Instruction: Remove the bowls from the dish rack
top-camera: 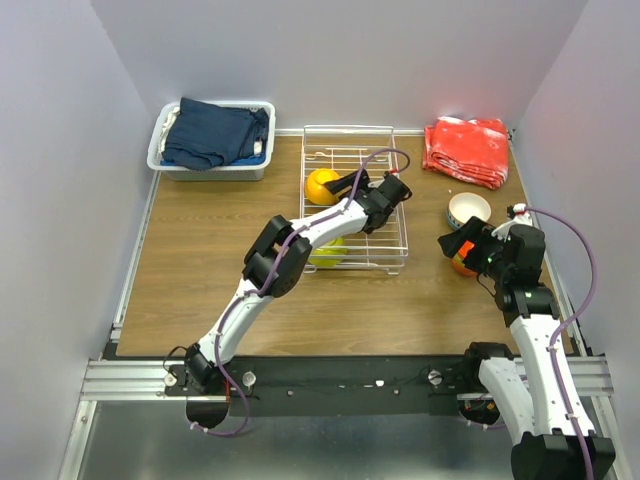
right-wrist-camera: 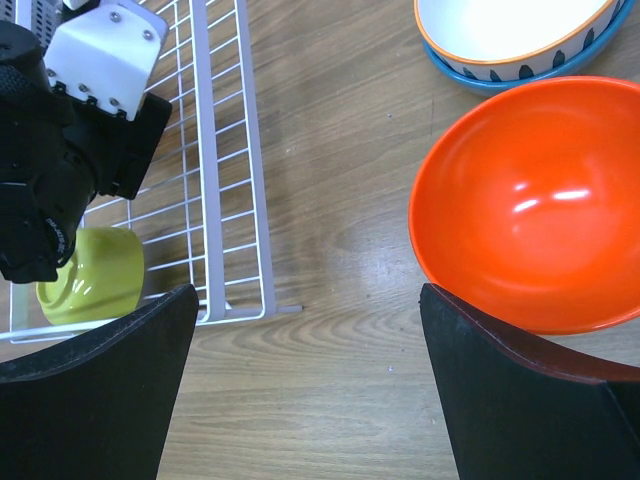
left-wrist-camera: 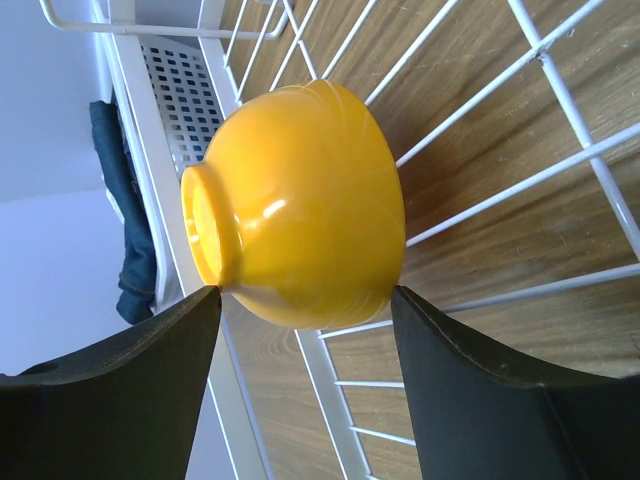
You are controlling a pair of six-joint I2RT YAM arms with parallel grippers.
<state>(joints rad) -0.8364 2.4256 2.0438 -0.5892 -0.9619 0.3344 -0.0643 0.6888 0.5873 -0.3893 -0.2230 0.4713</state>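
The white wire dish rack (top-camera: pixel 371 160) stands at the table's middle back. An orange bowl (top-camera: pixel 320 186) lies upside down in its left part. My left gripper (top-camera: pixel 347 185) is open beside it. In the left wrist view the bowl (left-wrist-camera: pixel 300 200) sits between the two fingertips of the gripper (left-wrist-camera: pixel 305 295), which reach only its near edge. A yellow-green bowl (top-camera: pixel 328 253) lies at the rack's near left corner, partly under the left arm. My right gripper (right-wrist-camera: pixel 305 300) is open over bare wood. A red-orange bowl (right-wrist-camera: pixel 530 200) sits well below its right finger. A white striped bowl (right-wrist-camera: pixel 510 35) is nested in a blue one.
A white bin of dark-blue cloth (top-camera: pixel 212 135) stands at the back left. A red cloth (top-camera: pixel 466 148) lies at the back right. The left arm's black wrist (right-wrist-camera: pixel 60 170) hangs over the rack (right-wrist-camera: pixel 235 200).
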